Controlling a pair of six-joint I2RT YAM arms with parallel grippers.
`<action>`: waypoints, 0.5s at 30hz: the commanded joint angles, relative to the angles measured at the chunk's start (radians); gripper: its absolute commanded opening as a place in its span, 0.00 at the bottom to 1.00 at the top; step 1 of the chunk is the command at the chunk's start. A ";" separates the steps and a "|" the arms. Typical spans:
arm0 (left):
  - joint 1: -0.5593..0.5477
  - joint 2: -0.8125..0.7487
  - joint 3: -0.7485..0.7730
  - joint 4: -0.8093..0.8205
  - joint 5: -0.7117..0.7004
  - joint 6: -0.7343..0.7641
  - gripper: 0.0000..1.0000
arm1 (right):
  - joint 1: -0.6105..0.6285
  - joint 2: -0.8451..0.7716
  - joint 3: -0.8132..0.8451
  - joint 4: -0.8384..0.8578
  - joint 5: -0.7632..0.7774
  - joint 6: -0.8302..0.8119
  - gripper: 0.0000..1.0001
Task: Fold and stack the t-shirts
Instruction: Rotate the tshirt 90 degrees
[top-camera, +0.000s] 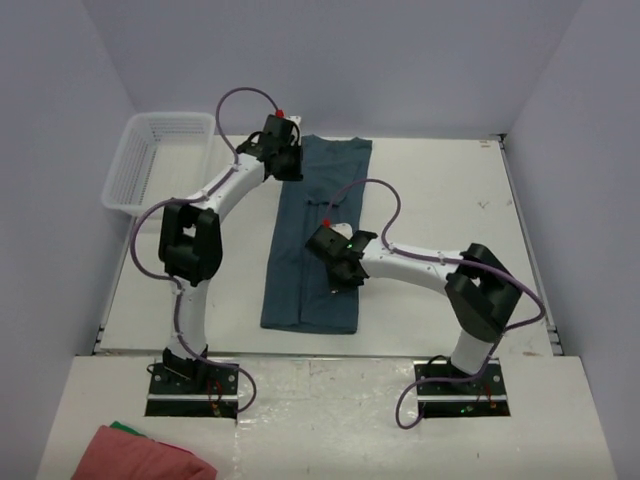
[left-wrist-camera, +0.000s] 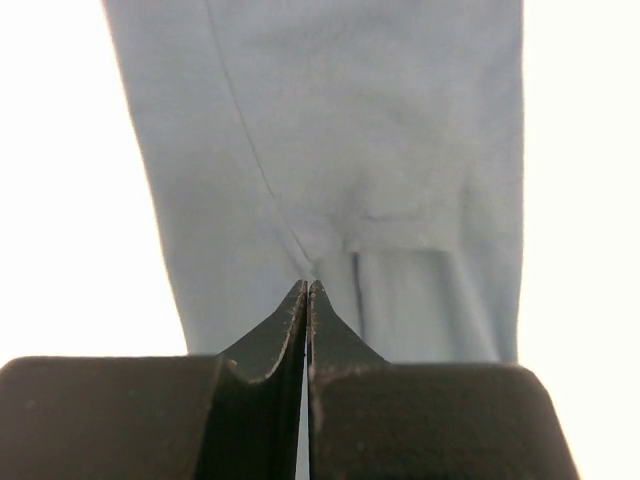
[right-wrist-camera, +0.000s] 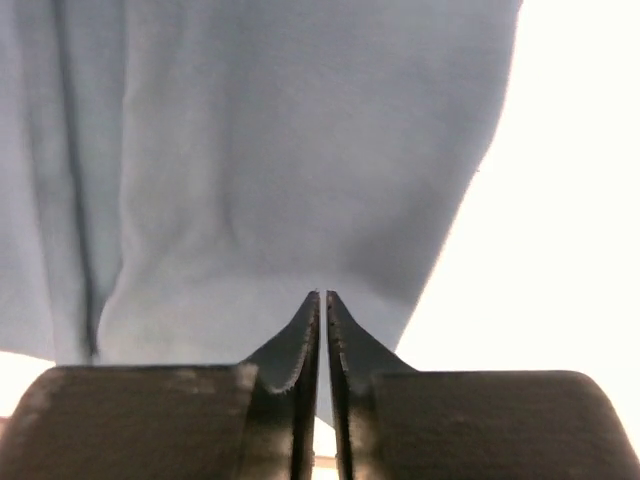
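Observation:
A blue-grey t-shirt (top-camera: 300, 290) lies on the white table as a long narrow strip, folded lengthwise and running from far to near. My left gripper (top-camera: 289, 160) is at the strip's far left corner. In the left wrist view its jaws (left-wrist-camera: 307, 284) are shut, and creases in the shirt (left-wrist-camera: 380, 130) run into the tips. My right gripper (top-camera: 346, 274) is over the strip's right side, toward the near end. Its jaws (right-wrist-camera: 322, 294) are shut to a thin slit at the cloth (right-wrist-camera: 260, 150), near the shirt's right edge.
A white mesh basket (top-camera: 150, 165) stands at the far left of the table. A pink-red cloth (top-camera: 140, 458) with a bit of green under it lies on the near ledge at the bottom left. The table's right half (top-camera: 450, 200) is bare white.

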 joint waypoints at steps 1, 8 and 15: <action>-0.016 -0.167 -0.069 0.032 -0.119 -0.044 0.00 | 0.005 -0.174 -0.023 -0.043 0.073 -0.059 0.10; -0.018 -0.347 -0.294 0.007 -0.334 -0.227 0.00 | 0.005 -0.343 -0.163 0.217 -0.259 -0.135 0.33; -0.027 -0.529 -0.623 0.087 -0.337 -0.286 0.00 | 0.026 -0.283 -0.216 0.446 -0.579 -0.091 0.33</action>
